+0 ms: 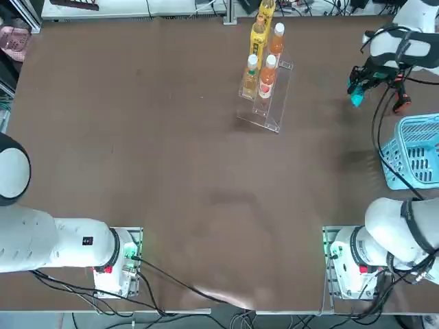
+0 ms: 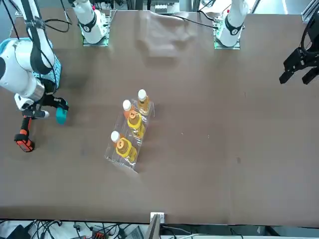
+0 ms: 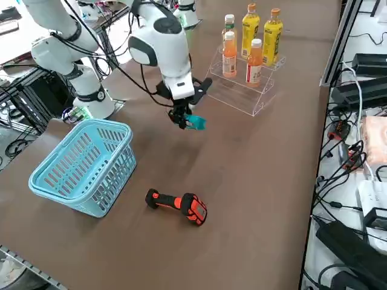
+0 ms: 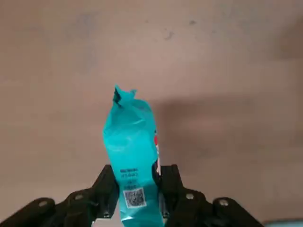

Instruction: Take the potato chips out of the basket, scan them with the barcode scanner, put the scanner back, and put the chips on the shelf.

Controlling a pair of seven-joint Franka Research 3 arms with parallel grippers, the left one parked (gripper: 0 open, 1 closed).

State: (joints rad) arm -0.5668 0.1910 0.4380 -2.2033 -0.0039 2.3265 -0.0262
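right now my right end effector (image 4: 137, 191) is clamped on the potato chips (image 4: 130, 146), fingers (image 4: 110, 185) pinching the lower end of the teal packet with its printed code square facing the wrist camera and the crimped top sticking out past the fingertips. packet is off the tabletop (image 1: 171, 171), held in the air, shadow on the brown surface under it. in the top view the end effector (image 1: 357, 88) hangs near the far right corner of the tabletop, packet (image 1: 356, 98) showing as a small teal bit below the wrist. basket (image 1: 413, 151) sits at the right edge, nearer my base than the packet, light blue, lattice sides; i see nothing inside it. barcode scanner (image 3: 178, 205) lies on its side on the tabletop, black with orange-red grip, just beside the basket (image 3: 84, 166) toward the far right corner, not touching it. packet (image 3: 195, 122) is between scanner and shelf (image 3: 245, 84). shelf stands near the middle of the far edge, clear stepped rack carrying orange and yellow drink bottles (image 3: 251, 24), well apart from the packet.
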